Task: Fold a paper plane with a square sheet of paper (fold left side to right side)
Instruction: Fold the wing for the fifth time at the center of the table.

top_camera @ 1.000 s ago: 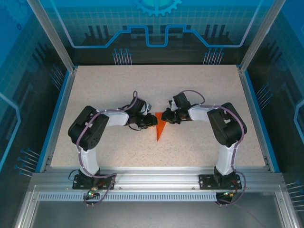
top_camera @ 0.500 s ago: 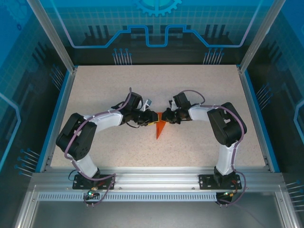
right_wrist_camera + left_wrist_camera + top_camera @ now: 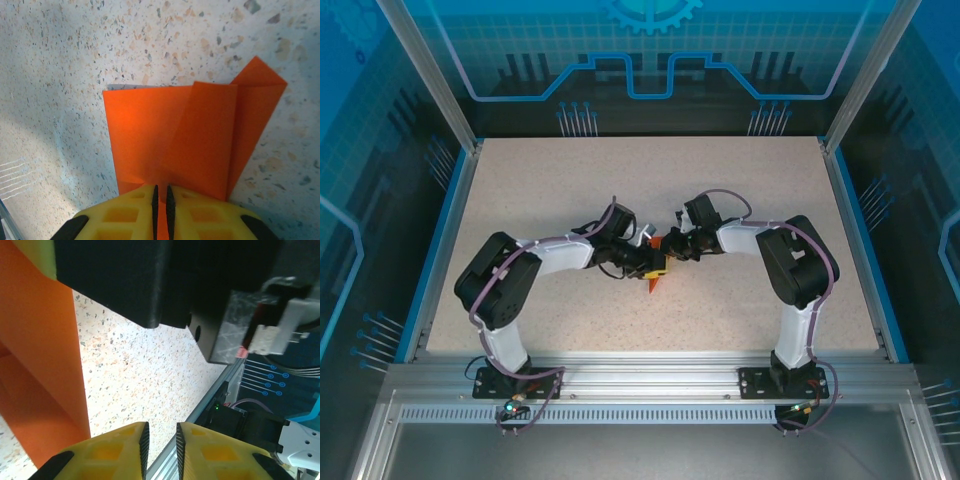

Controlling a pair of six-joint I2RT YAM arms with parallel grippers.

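Robotics lab cell: aluminium framing (image 3: 430, 75) and blue circuit-print panels (image 3: 520, 50) enclose a speckled worktable (image 3: 740, 180).

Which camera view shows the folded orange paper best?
The right wrist view: the folded orange paper lies nearly whole there, with its layered flaps clear. The left wrist view catches just one close edge of it; in the top external view it is small and mostly covered.
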